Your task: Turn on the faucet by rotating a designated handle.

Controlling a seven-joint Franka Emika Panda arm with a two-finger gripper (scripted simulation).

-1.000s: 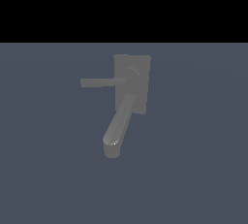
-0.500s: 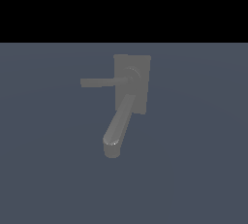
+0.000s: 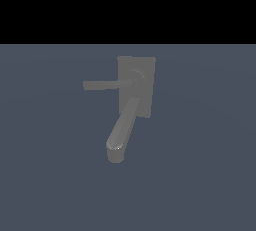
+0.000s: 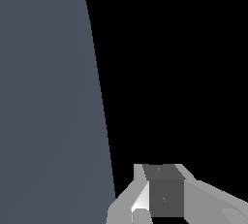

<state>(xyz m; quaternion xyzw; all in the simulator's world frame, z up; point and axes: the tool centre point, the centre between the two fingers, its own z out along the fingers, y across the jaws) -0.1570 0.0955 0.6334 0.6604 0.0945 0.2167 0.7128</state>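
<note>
The faucet [image 3: 144, 95] is a matte grey fixture with a flat rectangular back plate, standing mid-scene in the exterior view. Its thick rounded spout [image 3: 121, 127] slants down toward the camera. The handle [image 3: 102, 85] is a thin flat bar reaching level from a round hub [image 3: 136, 78] toward the exterior view's left. No arm or gripper appears in the exterior view. In the wrist view only the tips of my gripper [image 4: 160, 179] show, pale fingers [image 4: 128, 201] around a dark block. The faucet is out of that view, and nothing is seen held.
A plain blue-grey floor [image 3: 200, 175] spreads around the faucet, with black background above it. The wrist view shows the same floor [image 4: 48, 97] and its curved edge against black.
</note>
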